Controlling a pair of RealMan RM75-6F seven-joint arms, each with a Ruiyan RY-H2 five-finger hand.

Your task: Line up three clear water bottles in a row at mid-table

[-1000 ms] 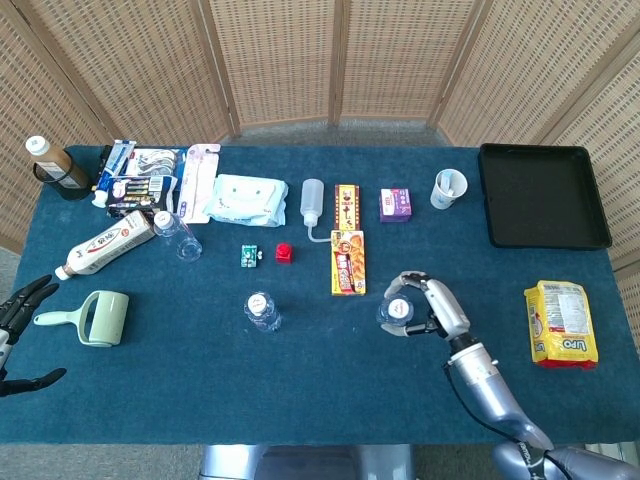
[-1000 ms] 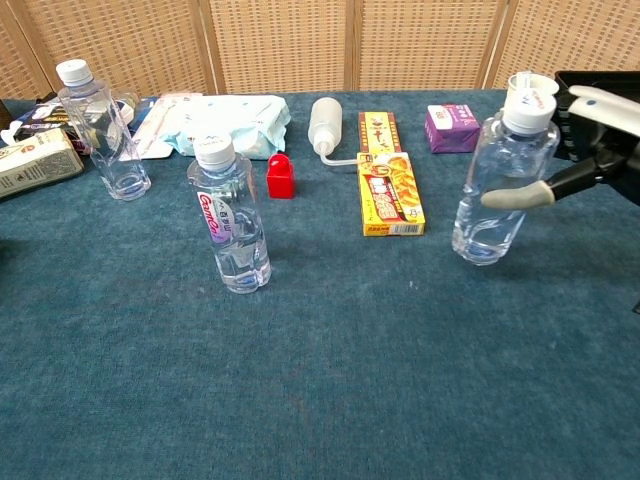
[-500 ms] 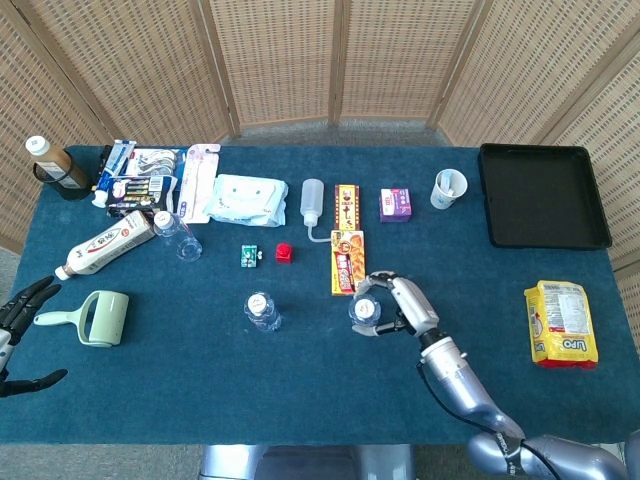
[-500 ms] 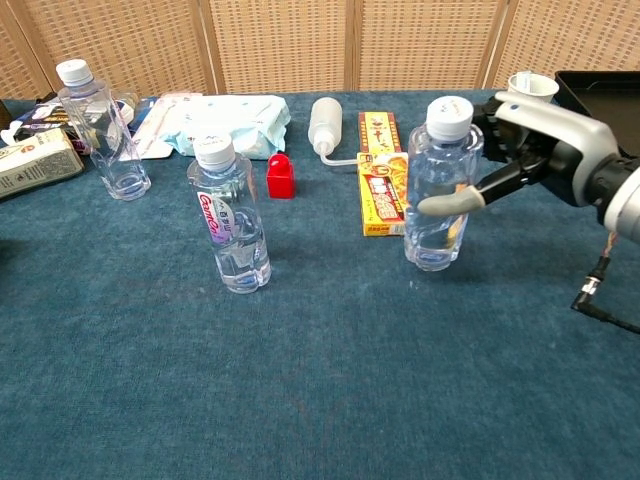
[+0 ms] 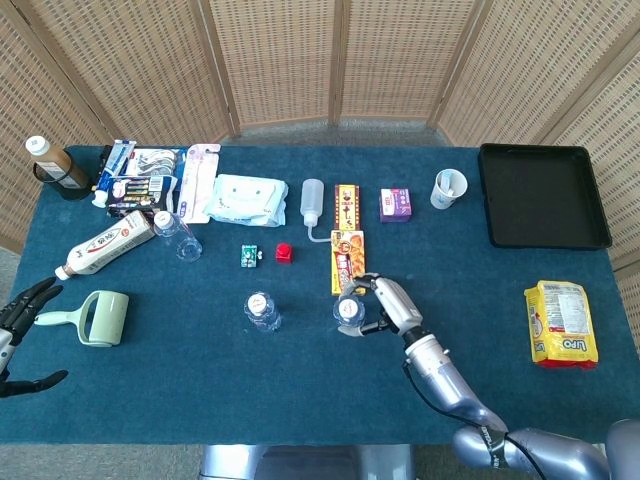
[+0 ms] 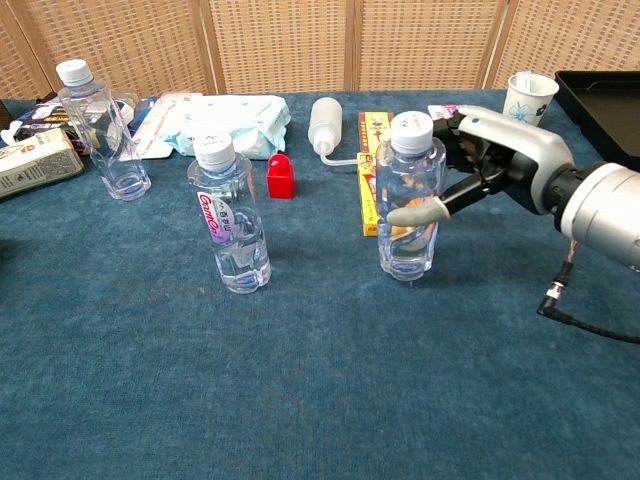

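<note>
Open cloth near; clutter crowds the far side.

The near strip of blue table (image 6: 300, 400) lies bare from left to right. Between the middle bottle (image 6: 231, 215) and the bottle in the right hand (image 6: 480, 170) runs an open gap. Just beyond stand the red block (image 6: 281, 177), the yellow snack box (image 5: 347, 262) and the squeeze bottle (image 6: 322, 124). A third bottle (image 6: 96, 130) stands far left, the lint roller (image 5: 95, 318) near left.

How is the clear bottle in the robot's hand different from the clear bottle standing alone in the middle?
The clear plastic bottle with no visible label is gripped by the right hand; the clear plastic bottle with the pink-lettered label stands free, touched by nothing. Both are upright, white-capped and see-through.
</note>
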